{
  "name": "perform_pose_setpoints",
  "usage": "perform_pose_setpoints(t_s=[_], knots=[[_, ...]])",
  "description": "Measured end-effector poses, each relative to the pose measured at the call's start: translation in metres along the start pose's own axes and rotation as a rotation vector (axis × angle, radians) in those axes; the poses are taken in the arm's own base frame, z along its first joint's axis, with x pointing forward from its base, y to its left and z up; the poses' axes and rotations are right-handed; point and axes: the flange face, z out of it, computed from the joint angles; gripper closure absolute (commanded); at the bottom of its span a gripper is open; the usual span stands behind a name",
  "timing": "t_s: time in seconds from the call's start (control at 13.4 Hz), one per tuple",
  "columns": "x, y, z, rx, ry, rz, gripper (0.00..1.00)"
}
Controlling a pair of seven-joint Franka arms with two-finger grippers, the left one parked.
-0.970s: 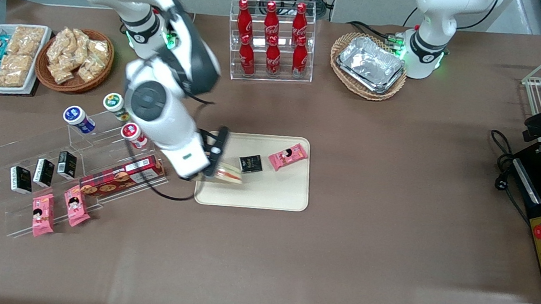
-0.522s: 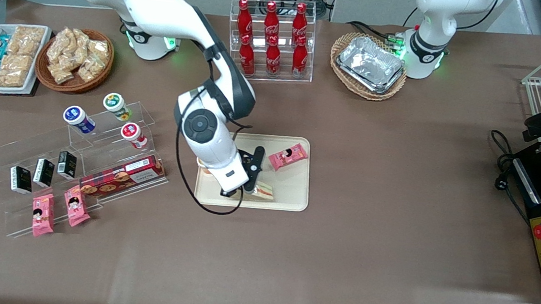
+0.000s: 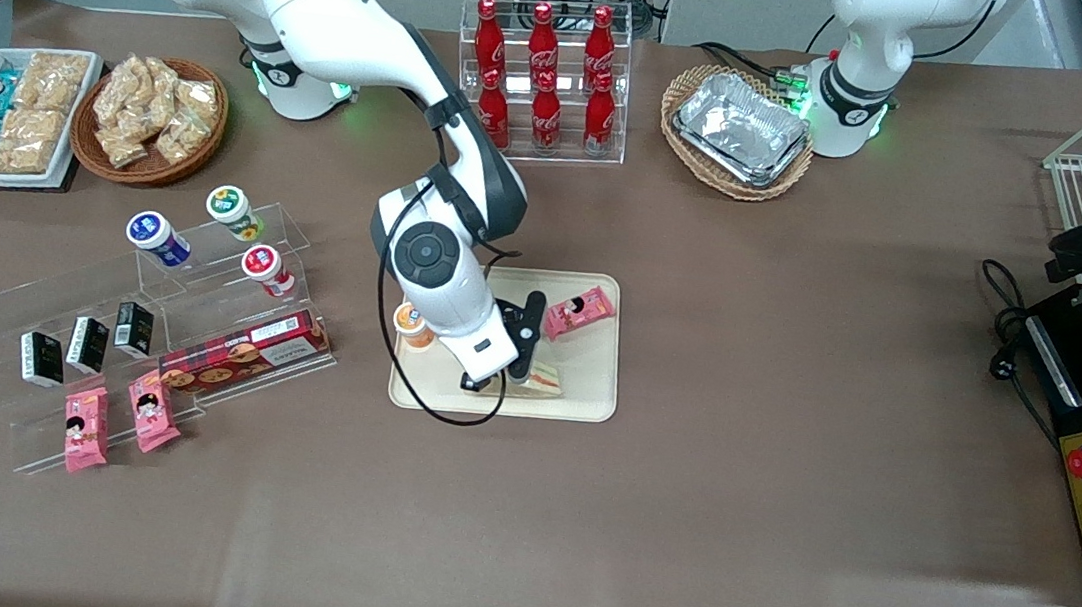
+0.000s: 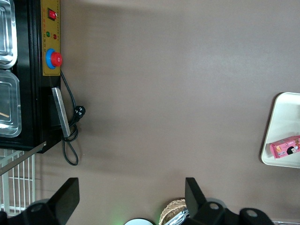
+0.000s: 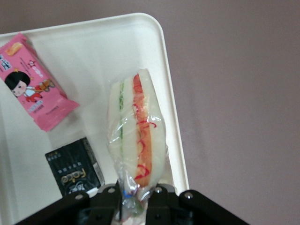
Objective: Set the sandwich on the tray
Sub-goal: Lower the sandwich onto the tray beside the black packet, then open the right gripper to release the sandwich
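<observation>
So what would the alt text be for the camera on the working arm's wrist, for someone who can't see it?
The gripper pinches the twisted end of the plastic wrap of a wedge sandwich, which hangs over the cream tray close to its rim. Also on the tray are a pink snack packet and a small black packet, with brown table alongside.

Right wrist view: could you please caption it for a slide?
Gripper pinching the wrapped sandwich over the tray.
</observation>
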Motion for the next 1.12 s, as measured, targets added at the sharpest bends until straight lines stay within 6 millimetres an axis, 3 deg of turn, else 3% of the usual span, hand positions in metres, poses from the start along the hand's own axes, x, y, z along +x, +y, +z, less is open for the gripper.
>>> perform_pose_setpoints(t_s=[0.15, 0.22, 0.3, 0.37, 0.9, 1.12], knots=[[0.007, -0.008, 0.003, 0.005, -0.001, -0.014, 0.72], [0.009, -0.011, 0.004, 0.007, -0.003, -0.018, 0.60], [0.010, -0.013, 0.006, 0.009, -0.005, -0.021, 0.34], [0.010, -0.014, 0.008, 0.011, -0.008, -0.021, 0.00], [0.002, -0.010, 0.011, 0.014, -0.017, -0.009, 0.00], [0.003, -0.005, -0.006, -0.002, 0.003, -0.004, 0.00]])
